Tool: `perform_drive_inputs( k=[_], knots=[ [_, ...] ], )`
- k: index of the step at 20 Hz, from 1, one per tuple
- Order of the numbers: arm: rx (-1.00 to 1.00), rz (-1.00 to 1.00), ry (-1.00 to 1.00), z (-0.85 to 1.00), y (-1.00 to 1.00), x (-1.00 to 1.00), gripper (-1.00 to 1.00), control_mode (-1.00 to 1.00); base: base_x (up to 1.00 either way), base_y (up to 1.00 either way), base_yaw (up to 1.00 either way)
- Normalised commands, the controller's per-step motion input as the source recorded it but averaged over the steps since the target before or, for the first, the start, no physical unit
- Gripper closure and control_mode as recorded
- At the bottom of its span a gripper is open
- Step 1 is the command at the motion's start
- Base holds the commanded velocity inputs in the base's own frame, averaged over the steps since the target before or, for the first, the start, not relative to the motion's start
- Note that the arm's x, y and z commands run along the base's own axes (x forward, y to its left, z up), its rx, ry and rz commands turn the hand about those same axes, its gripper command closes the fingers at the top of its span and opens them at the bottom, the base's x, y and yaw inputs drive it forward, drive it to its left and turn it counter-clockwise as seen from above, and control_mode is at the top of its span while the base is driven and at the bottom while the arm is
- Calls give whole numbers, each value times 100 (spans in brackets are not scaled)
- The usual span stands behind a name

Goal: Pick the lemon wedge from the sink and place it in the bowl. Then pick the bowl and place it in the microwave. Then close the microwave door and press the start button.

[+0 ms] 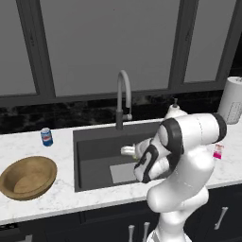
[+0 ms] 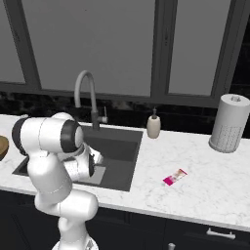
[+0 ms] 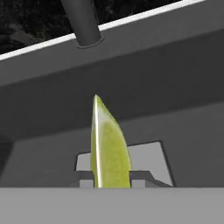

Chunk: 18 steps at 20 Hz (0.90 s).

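- My gripper [image 3: 110,183] is clamped on the lemon wedge [image 3: 108,148]; in the hand view the wedge stands between my two finger tips at bottom centre.
- The wedge is inside the sink [image 1: 94,156], whose dark back wall and faucet [image 1: 124,97] base fill the upper part of the hand view. I cannot tell whether it is clear of the basin floor.
- The wedge's long axis runs bottom to top of the hand view, pointed tip toward the frame's top, pale rind edge on the left, yellow-green flesh on the right.
- Step in hand, as I judge it: carry the wedge to the bowl [image 1: 28,177], at lower left of the left base view.
- Recommended: keep the clamp steady, rise above the sink rim before travelling sideways, and release low over the bowl's centre.
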Motion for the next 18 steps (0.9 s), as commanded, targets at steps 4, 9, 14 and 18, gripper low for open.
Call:
perform_drive_inputs(
  k=[4, 9, 14, 18],
  knots=[
    [9, 0, -31, 100, -38, -13, 100, -100, 0, 0, 0],
    [9, -10, -16, 100, -65, -30, 100, -100, 0, 0, 0],
    [8, -14, -9, 100, -60, -60, 100, -100, 0, 0, 0],
    [6, -9, -9, 100, -24, -68, 100, -100, 0, 0, 0]
  ],
)
